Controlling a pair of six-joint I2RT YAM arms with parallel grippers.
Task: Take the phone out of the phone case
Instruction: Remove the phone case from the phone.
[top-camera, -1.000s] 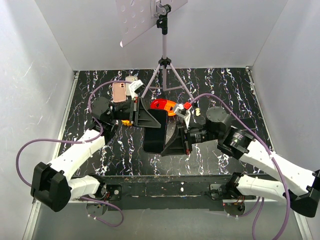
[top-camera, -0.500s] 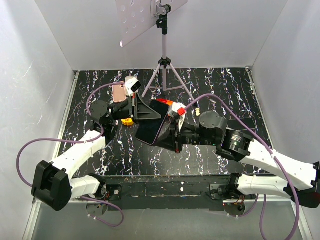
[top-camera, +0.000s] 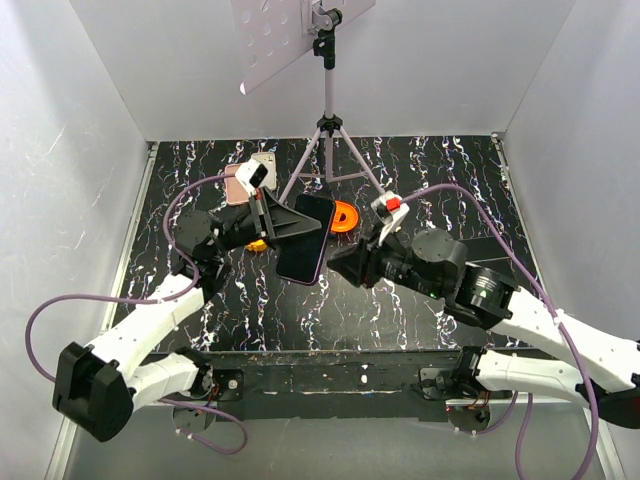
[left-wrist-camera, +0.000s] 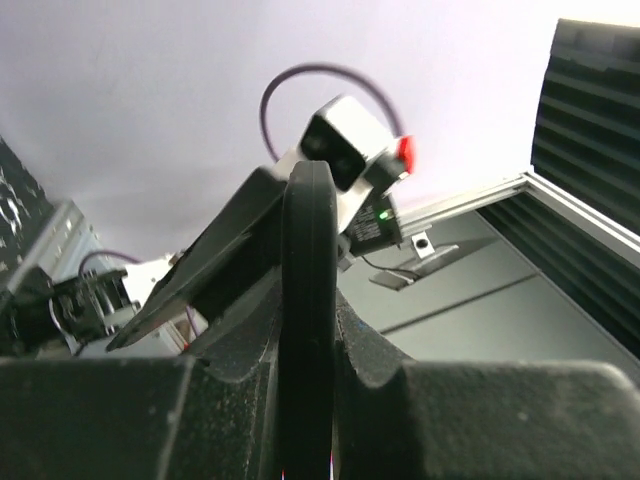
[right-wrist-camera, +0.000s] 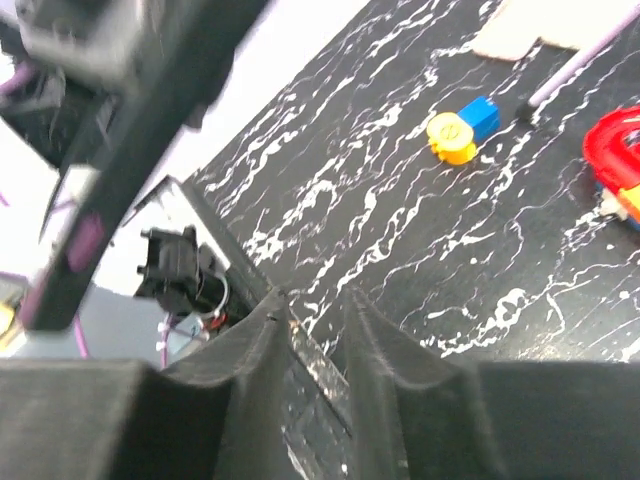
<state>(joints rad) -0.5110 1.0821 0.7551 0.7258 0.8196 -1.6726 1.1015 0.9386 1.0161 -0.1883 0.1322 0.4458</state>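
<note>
My left gripper (top-camera: 308, 228) is shut on a black phone in its case (top-camera: 304, 250), a dark slab with a purple rim, held above the table's middle. In the left wrist view the case (left-wrist-camera: 306, 250) stands edge-on, pinched between the two pads (left-wrist-camera: 390, 360). My right gripper (top-camera: 337, 263) hovers just right of the slab's lower end, not touching it. Its fingers (right-wrist-camera: 400, 350) stand a little apart with only the table between them, so it is open. The same slab (right-wrist-camera: 95, 215) shows at the left of the right wrist view. Whether phone and case have parted I cannot tell.
A tripod (top-camera: 328, 150) stands at the back centre, with an orange ring toy (top-camera: 346, 214) at its foot. A yellow and blue toy (right-wrist-camera: 460, 130) lies under the left arm. A pink phone-like slab (top-camera: 237, 181) lies at the back left. White walls close in both sides.
The right gripper has begun to open beside the black slab and moved towards the back. The left gripper has kept hold of the slab and carried it slightly back.
</note>
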